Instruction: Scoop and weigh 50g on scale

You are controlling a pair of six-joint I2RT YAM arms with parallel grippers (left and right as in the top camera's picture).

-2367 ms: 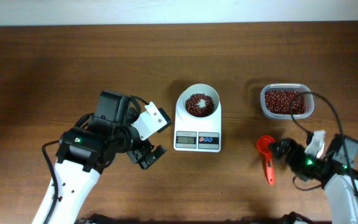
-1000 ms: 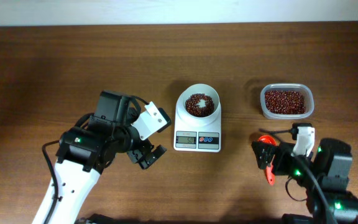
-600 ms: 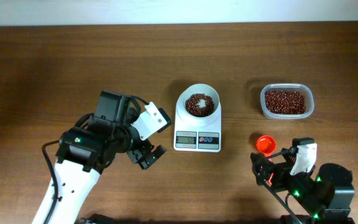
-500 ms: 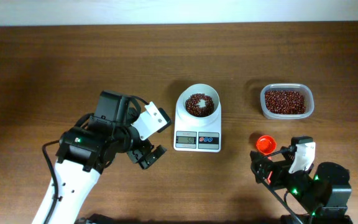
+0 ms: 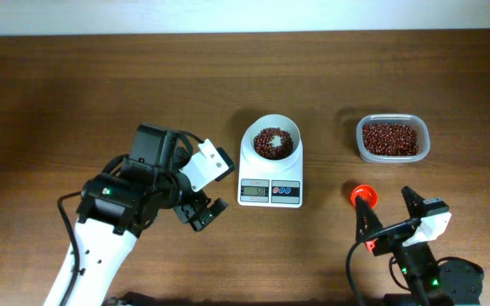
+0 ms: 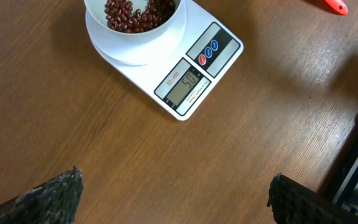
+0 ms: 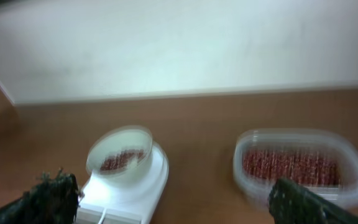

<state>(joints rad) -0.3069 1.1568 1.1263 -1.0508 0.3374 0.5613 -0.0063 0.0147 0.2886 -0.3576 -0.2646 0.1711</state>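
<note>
Scale [image 5: 270,176] at middle of table [image 5: 75,85], display [image 5: 254,192] and buttons [image 5: 286,192] facing the arms. Bowl [image 5: 276,120] on top, part-filled with red beans [image 5: 272,143]. Clear tub [image 5: 359,144] of like beans to the right, well apart. Red scoop [image 5: 363,195] below the tub, its round cup and part of its handle showing. Right gripper [image 5: 381,197] spread wide, one finger high above the scoop, no contact. Left gripper [image 5: 225,185] near the scale's left side, spread wide, empty.

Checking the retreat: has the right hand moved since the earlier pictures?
Yes. The right hand has risen, off the scoop, and now points toward the tub, open.
</note>
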